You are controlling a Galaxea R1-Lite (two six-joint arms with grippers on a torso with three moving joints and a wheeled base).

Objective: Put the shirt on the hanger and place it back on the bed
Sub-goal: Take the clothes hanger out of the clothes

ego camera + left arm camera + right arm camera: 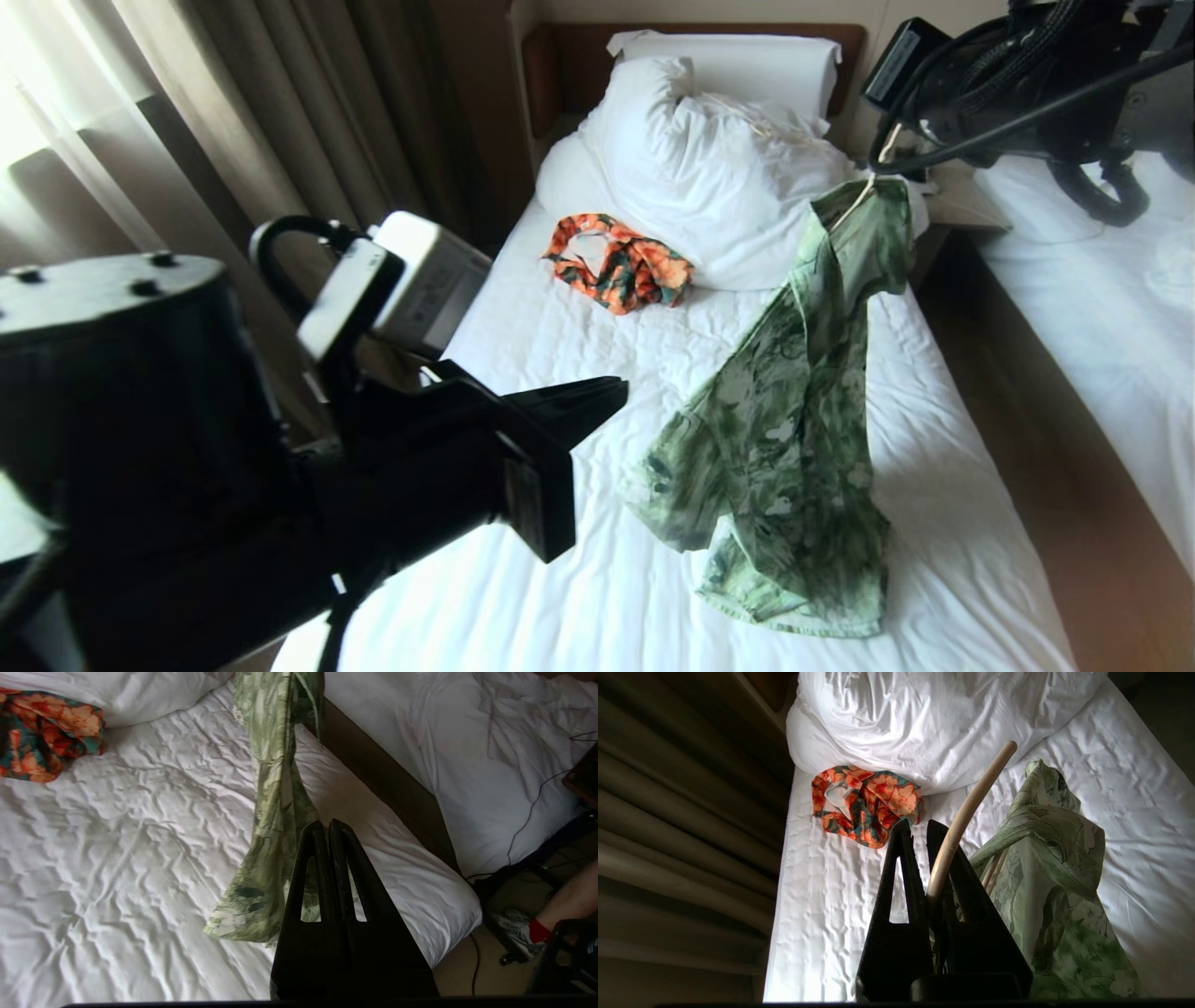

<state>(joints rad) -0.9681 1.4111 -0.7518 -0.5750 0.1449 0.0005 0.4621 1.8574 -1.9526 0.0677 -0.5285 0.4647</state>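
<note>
Hanging from the hanger (966, 812), which the right gripper (931, 828) has clamped and raised, the green floral shirt (794, 411) trails onto the bed (579, 355). The left gripper (329, 828), closed and empty, hovers nearby. Laying it down remains.

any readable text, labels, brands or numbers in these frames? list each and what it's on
None readable in any view.
The green shirt and the orange floral garment carry only prints, no lettering.
The grey camera housing on the left arm shows faint marks on its side, too blurred to read.
The hanger, the bed and both end effectors bear no visible markings.
</note>
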